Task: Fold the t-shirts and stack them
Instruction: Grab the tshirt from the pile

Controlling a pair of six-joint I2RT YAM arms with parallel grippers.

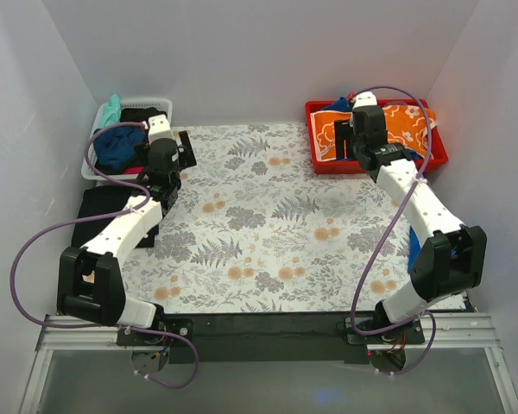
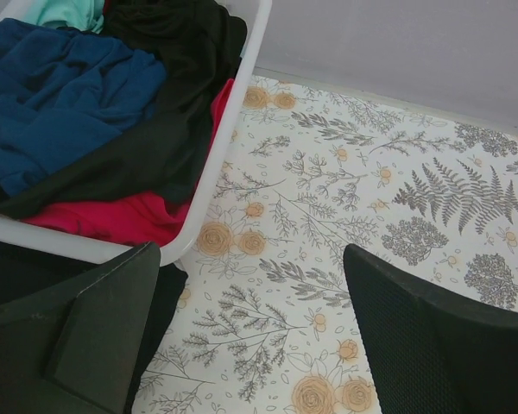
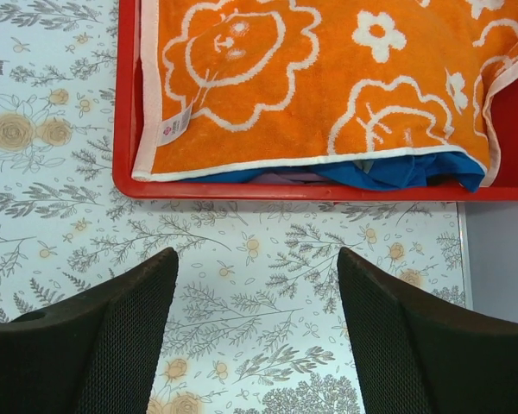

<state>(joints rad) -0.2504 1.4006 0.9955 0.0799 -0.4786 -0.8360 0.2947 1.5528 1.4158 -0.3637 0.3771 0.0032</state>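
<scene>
A: Left hand (image 2: pixel 252 276)?
B: Wide open, nothing in it. Both fingers (image 2: pixel 95 328) hang over the tabletop (image 1: pixel 268 224), just right of the white basket (image 2: pixel 69 243), near corner.

A: Where are the t-shirts (image 2: pixel 129 129)?
B: Crumpled in that basket, far left of the tabletop. Blue shirt (image 2: pixel 60 95) on top at the left, black shirt (image 2: pixel 177 69) draped across it and up the right wall. Red shirt (image 2: pixel 112 216) is underneath against the near wall, with a bit of teal shirt (image 2: pixel 69 10) at the far end. None of them is folded.

A: Anything outside the basket?
B: A black cloth (image 1: pixel 99 207) lies flat at the left edge of the tabletop, just near of the basket, partly under the left arm. Can't tell whether it touches the basket.

A: Right hand (image 3: pixel 257 259)?
B: Open too, gap almost as wide, empty. It's above the patterned cover, just near of the red tray (image 3: pixel 125 103), touching nothing.

A: What's in the tray?
B: Far right of the tabletop. An orange towel (image 3: pixel 328 86) with white flower outlines and a smiling face fills it. A blue cloth (image 3: pixel 388 172) pokes out from under its near edge; can't tell if that's a shirt.

A: Labels or writing?
B: One small white tag (image 3: pixel 174 125) on the towel's left hem, with a red mark. The print is too small to read. No brand shows on the shirts, basket or tray.

A: The cover?
B: Pale, with grey ferns and orange flowers, lying flat.
</scene>
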